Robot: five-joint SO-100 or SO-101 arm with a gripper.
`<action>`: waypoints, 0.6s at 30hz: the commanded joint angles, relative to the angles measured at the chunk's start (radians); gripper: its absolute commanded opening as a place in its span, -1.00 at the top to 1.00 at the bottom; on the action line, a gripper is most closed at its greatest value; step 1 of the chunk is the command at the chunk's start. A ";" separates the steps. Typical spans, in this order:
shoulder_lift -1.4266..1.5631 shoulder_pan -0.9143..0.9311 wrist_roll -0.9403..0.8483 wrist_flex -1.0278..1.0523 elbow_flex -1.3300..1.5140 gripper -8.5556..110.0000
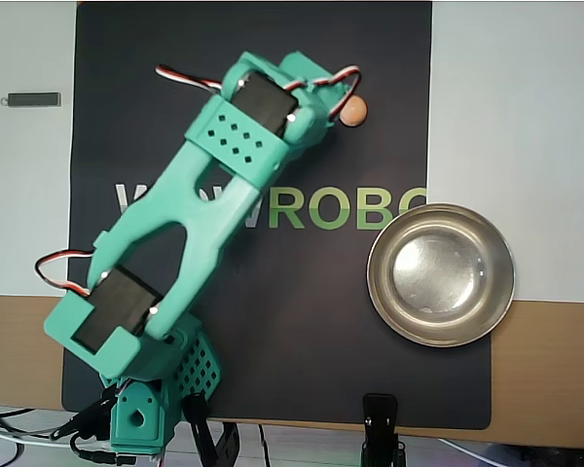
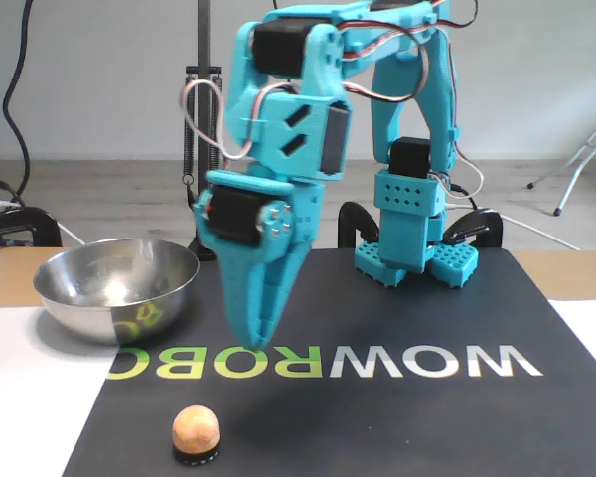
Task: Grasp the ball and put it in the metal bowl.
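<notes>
Teal two-finger gripper (image 2: 256,338) hovers w/ fingers together, beside small peach-orange ball (image 2: 196,429). Risk: descending unopened knocks ball off its black ring, away from shiny steel bowl (image 2: 60,298).

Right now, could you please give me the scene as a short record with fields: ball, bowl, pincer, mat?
ball: peach-orange ball on a small dark ring, on the mat, not held
bowl: metal bowl, empty, partly on the mat's edge, apart from the ball
pincer: teal pincer points down, looks shut and empty, above the mat beside the ball
mat: dark mat with WOWROBO lettering
</notes>
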 commanded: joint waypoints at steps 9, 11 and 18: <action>-0.026 0.034 -0.086 -0.011 -0.066 0.84; -0.044 0.044 -0.086 -0.011 -0.100 0.84; -0.106 0.064 -0.087 -0.011 -0.201 0.85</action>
